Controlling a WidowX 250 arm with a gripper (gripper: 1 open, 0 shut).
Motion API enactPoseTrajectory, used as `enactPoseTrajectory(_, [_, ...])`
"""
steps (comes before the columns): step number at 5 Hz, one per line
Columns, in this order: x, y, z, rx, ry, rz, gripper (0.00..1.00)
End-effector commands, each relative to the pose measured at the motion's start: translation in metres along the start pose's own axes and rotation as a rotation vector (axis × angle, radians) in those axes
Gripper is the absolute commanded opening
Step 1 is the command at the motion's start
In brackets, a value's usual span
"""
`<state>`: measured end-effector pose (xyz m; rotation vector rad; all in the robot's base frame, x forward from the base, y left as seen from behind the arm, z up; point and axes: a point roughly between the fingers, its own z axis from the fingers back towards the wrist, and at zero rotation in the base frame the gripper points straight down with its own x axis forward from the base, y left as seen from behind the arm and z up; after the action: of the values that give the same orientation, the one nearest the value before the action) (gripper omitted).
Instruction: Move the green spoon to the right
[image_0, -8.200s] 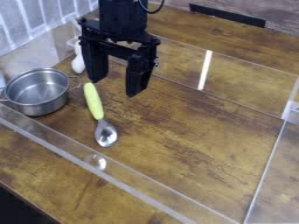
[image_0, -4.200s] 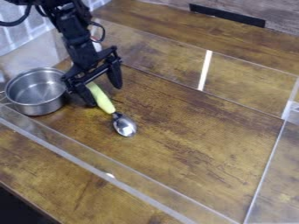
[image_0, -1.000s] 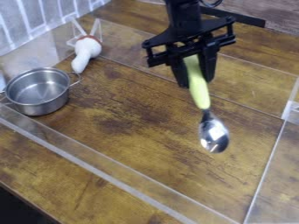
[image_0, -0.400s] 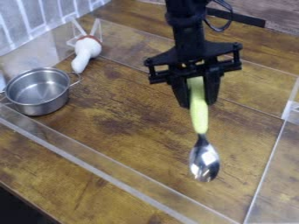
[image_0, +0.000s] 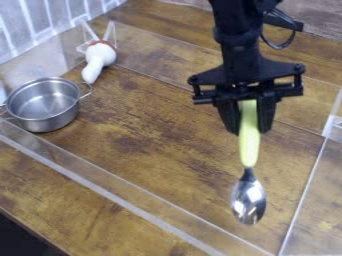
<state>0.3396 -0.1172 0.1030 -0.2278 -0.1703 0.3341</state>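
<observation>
Single camera, high front vantage, angled down across wooden table (image_0: 120, 140), moderately close.

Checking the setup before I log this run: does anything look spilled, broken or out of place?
Nothing spilled or broken. The only thing off the table is the green spoon, hanging bowl-down from the shut gripper. The pot stands upright, and the white utensil lies behind it.

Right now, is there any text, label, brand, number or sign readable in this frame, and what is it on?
None: no readable text anywhere in this view.
The green spoon, gripper, steel pot and white utensil show no markings.
The wooden table and clear plastic walls carry no writing either.
</observation>
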Motion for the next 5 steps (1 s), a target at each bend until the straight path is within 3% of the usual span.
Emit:
enactPoseTrajectory(1, [-0.01, -0.009, -0.007, -0.032, -0.017, -0.044, 0.0])
enactPoseTrajectory(2, [-0.016, -0.01, -0.031, -0.041, 0.001, -0.062, 0.0])
enactPoseTrajectory(4, [-0.001, -0.005, -0.046, -0.02, -0.003, -0.038, 0.0])
enactPoseTrajectory(5, [-0.003, -0.01, -0.051, -0.013, 0.001, -0.023, 1.0])
